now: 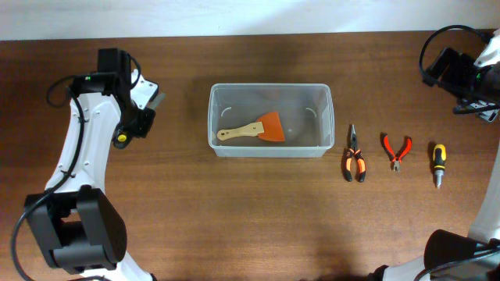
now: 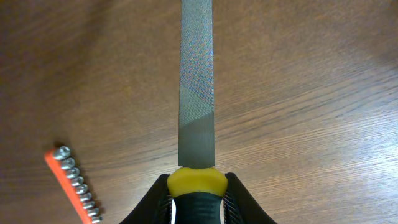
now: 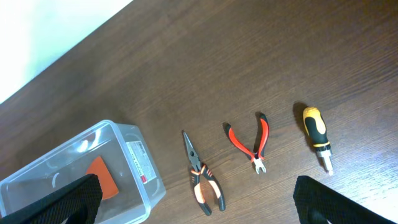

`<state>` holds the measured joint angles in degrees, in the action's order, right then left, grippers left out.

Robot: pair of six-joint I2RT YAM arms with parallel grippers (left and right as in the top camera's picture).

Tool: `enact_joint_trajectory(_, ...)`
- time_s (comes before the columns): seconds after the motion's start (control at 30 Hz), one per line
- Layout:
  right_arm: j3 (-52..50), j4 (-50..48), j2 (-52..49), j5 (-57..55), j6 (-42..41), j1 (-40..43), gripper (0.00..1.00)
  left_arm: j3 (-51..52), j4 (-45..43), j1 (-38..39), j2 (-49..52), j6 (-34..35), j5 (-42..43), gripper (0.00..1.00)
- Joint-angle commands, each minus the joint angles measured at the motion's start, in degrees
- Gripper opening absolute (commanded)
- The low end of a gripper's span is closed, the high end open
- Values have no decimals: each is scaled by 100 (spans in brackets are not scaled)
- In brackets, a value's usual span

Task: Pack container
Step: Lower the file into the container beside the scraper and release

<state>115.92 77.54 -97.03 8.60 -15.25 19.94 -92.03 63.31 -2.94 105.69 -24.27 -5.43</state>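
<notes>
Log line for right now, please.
left gripper: holds file | right gripper: open, empty | container: scraper inside | outside: pliers, cutters, screwdriver

1. Bright, even overhead light; soft, faint shadows around the container (image 1: 270, 86).
2. Left wrist: file (image 2: 196, 81) sharp, surface (image 2: 323, 93) sheen brighter rightward.
3. Right wrist: top-left corner blown out white.

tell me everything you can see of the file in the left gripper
The file is a flat grey metal bar, cross-hatched with fine teeth, smooth and bare near the handle. A yellow collar joins it to a black handle, which the left gripper clamps from both sides. The blade runs straight away from the wrist camera above the wooden table; its tip is cut off by the frame edge.
</notes>
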Motion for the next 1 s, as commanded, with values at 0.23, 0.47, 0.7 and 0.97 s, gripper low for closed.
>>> enact_joint_trajectory(0.23,-26,-35,-17,-26,-26,-4,99,-1617,549,483,-168,-76,-42,2)
enact_joint_trajectory(0.47,-26,-39,-17,-28,-28,-4,99,-2284,702,1421,-168,-249,-42,2)
enact_joint_trajectory(0.7,-26,-37,-17,-28,-26,-4,99,-2345,693,2455,-166,-520,-39,2)
enact_joint_trajectory(0.97,-26,-37,-17,-28,-26,-4,99,-2284,581,3110,-105,-2122,540,2)
